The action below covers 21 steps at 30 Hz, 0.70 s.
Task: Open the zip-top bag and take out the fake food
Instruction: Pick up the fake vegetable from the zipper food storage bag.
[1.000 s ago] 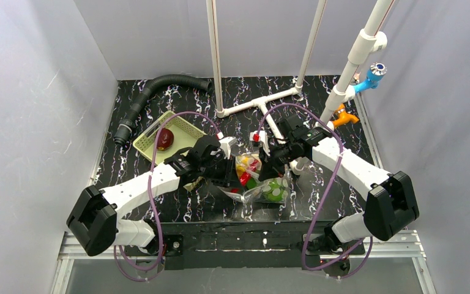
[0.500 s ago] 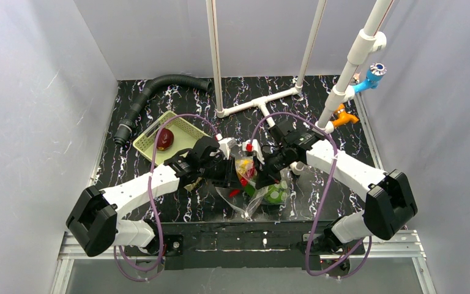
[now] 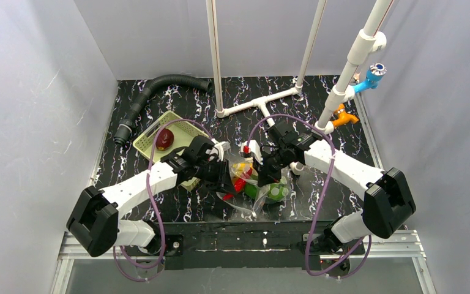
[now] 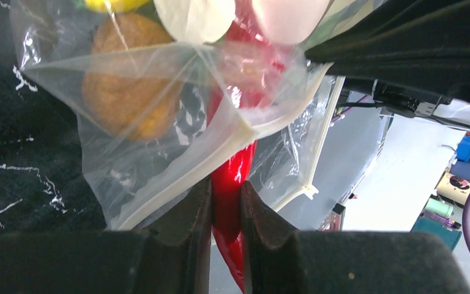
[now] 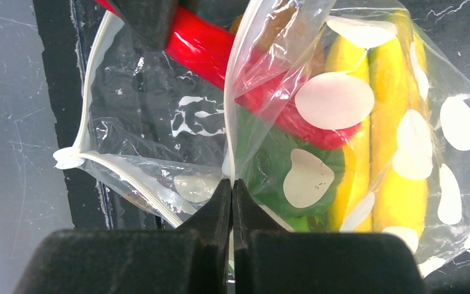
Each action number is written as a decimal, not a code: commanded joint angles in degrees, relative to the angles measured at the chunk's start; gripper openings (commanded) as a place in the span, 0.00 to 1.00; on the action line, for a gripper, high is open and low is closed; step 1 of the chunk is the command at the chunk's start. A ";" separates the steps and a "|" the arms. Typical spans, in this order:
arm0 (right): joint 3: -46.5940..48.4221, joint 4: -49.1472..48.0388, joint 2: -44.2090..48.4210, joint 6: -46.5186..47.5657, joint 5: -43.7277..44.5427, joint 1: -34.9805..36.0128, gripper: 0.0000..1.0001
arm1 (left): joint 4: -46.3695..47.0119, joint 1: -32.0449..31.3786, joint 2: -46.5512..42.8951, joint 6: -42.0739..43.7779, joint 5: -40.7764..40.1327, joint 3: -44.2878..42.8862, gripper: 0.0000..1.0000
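The dotted clear zip-top bag (image 3: 263,195) lies open at the table's front middle, between both arms. My left gripper (image 4: 226,193) is shut on a bright red chili pepper (image 4: 229,171) that sticks out of the bag's mouth (image 4: 177,184). My right gripper (image 5: 232,184) is shut on the bag's plastic edge (image 5: 231,147). Inside the bag I see a yellow banana (image 5: 398,184), a green piece (image 5: 269,165), the red pepper (image 5: 220,52) and an orange piece (image 4: 128,92). A dark red fruit (image 3: 164,139) lies in the pale green basket (image 3: 177,122).
A black corrugated hose (image 3: 147,98) lies at the back left. White pipes (image 3: 263,101) and a pipe stand rise at the back middle. An orange clamp (image 3: 344,115) and a blue fitting (image 3: 370,76) sit at the back right. The bag lies close to the table's front edge.
Both grippers have barely moved, and the bag lies about where it was. The red pepper has come farther out of the bag's mouth in my left gripper.
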<state>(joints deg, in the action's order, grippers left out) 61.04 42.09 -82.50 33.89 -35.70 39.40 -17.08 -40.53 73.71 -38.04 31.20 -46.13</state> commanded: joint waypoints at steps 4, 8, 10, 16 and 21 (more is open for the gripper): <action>0.95 -1.61 1.02 -0.90 3.37 -0.69 0.01 | -12.09 0.85 -4.73 6.75 4.95 -2.81 0.00; 0.84 -2.42 1.32 -1.78 4.04 -1.76 0.01 | -18.03 0.97 -6.29 10.55 6.66 -3.21 0.00; 0.91 -2.53 1.52 -2.00 3.66 -2.58 0.01 | -20.73 0.91 -7.65 12.03 6.41 -3.17 0.00; 0.52 -2.63 2.49 -2.52 2.27 -4.94 0.01 | -26.51 0.98 -12.24 14.02 6.08 -2.33 0.00; 0.25 -2.97 2.86 -2.72 1.77 -5.94 0.01 | -30.80 1.06 -16.04 15.97 6.49 -1.78 0.00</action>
<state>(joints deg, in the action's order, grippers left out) 61.04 40.53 -81.78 31.68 -32.80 34.24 -41.58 -39.83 60.99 -24.99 35.62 -47.42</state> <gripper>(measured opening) 0.021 0.146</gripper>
